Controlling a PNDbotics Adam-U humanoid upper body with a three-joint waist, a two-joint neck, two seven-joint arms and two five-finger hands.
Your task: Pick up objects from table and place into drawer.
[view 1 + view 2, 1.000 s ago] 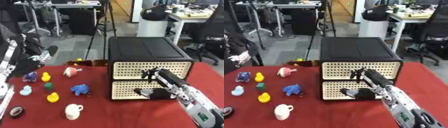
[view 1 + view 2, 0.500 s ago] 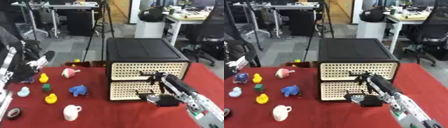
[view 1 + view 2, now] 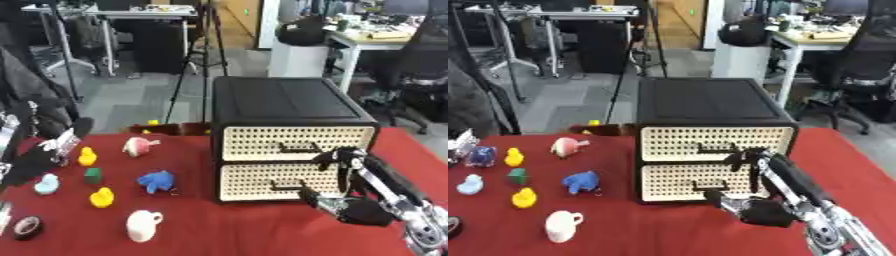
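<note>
The black cabinet (image 3: 289, 102) stands mid-table with two cream perforated drawers, both closed. My right hand (image 3: 354, 211) hangs in front of the lower drawer (image 3: 262, 181), just right of its dark handle (image 3: 289, 186). My left hand (image 3: 58, 144) reaches in from the left edge, open, well above a purple-blue toy (image 3: 481, 156), not touching it. Loose on the red cloth lie two yellow ducks (image 3: 87, 156) (image 3: 102, 197), a pink-white toy (image 3: 137, 146), a green block (image 3: 92, 175), a blue animal (image 3: 157, 181), a light blue toy (image 3: 46, 184) and a white mug (image 3: 143, 225).
A black tape roll (image 3: 26, 227) lies at the front left corner. The red table cloth (image 3: 219, 230) runs bare along the front of the cabinet. Office desks, chairs and a tripod stand on the floor behind the table.
My right hand has moved from the drawer fronts slightly up and outward. My left hand has come down toward the purple-blue toy. Both drawers stay closed.
</note>
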